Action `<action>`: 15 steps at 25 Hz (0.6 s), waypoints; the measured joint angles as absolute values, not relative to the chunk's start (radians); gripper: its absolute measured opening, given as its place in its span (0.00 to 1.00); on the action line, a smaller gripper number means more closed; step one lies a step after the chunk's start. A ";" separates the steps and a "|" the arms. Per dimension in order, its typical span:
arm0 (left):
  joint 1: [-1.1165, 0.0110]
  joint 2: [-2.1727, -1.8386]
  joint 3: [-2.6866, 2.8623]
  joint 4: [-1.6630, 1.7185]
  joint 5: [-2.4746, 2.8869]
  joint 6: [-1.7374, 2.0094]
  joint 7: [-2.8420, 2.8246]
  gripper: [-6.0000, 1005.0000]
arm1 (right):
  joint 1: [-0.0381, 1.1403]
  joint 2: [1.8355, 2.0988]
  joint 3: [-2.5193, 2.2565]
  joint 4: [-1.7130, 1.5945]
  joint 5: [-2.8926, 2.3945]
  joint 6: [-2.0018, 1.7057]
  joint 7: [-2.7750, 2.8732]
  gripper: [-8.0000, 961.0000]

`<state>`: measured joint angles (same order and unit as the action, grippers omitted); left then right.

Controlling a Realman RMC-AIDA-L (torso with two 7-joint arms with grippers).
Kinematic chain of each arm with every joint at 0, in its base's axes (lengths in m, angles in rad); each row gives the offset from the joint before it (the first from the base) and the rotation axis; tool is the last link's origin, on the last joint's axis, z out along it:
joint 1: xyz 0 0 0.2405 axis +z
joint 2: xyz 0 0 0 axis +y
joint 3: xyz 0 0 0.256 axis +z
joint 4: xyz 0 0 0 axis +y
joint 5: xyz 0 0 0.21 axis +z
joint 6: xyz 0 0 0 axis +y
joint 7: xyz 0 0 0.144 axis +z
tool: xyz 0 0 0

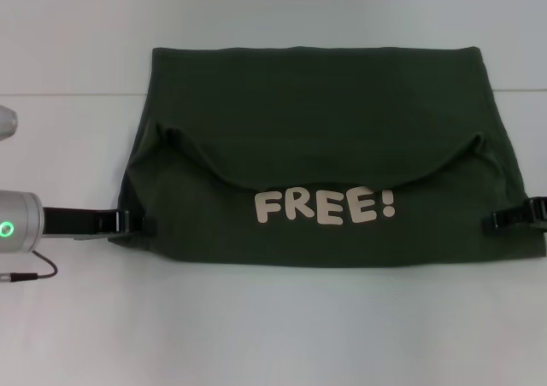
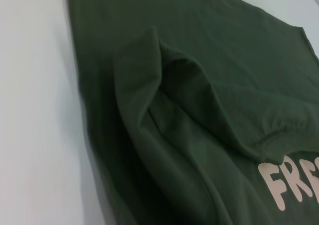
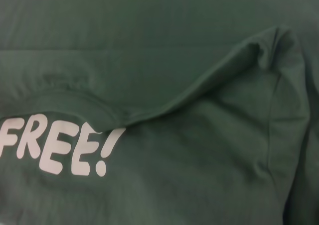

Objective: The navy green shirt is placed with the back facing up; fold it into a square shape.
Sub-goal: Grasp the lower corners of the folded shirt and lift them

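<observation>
The navy green shirt point(image 1: 316, 104) lies spread across the middle of the white table point(image 1: 273, 335). Its near part is folded back over the rest, so the cream "FREE!" lettering point(image 1: 325, 207) faces up. The folded flap's edge sags in a curve between two puckered corners. My left gripper point(image 1: 128, 223) sits at the shirt's left side edge, low near the fold. At the right side edge, level with it, is my right gripper point(image 1: 511, 219). The left wrist view shows a raised fold point(image 2: 169, 80) of the cloth, and the right wrist view shows the lettering point(image 3: 60, 145) under the flap's edge.
White tabletop surrounds the shirt, with a wide bare strip in front of the fold. A thin cable point(image 1: 34, 274) hangs from my left arm point(image 1: 17, 222) at the left edge of the head view.
</observation>
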<state>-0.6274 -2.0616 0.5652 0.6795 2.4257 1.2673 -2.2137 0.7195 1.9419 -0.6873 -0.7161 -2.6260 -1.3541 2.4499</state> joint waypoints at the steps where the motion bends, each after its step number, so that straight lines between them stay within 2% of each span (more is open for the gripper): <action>1: -0.627 -2.062 0.562 0.679 2.425 1.267 -2.215 0.04 | 0.719 1.942 -0.697 -0.715 -2.628 -1.350 2.449 0.95; 3: -0.627 -2.062 0.557 0.679 2.423 1.265 -2.219 0.04 | 0.716 1.942 -0.707 -0.714 -2.628 -1.345 2.449 0.94; 5: -0.625 -2.062 0.554 0.679 2.421 1.262 -2.220 0.04 | 0.714 1.942 -0.708 -0.714 -2.626 -1.344 2.449 0.74; 11: -0.622 -2.062 0.553 0.679 2.415 1.265 -2.215 0.04 | 0.716 1.942 -0.709 -0.714 -2.628 -1.343 2.452 0.47; 15: -0.623 -2.060 0.553 0.680 2.414 1.267 -2.223 0.04 | 0.717 1.943 -0.709 -0.713 -2.630 -1.347 2.452 0.25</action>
<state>-0.6228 -2.0605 0.5529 0.6795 2.4145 1.2674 -2.2229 0.7165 1.9434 -0.7088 -0.7132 -2.6301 -1.3474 2.4519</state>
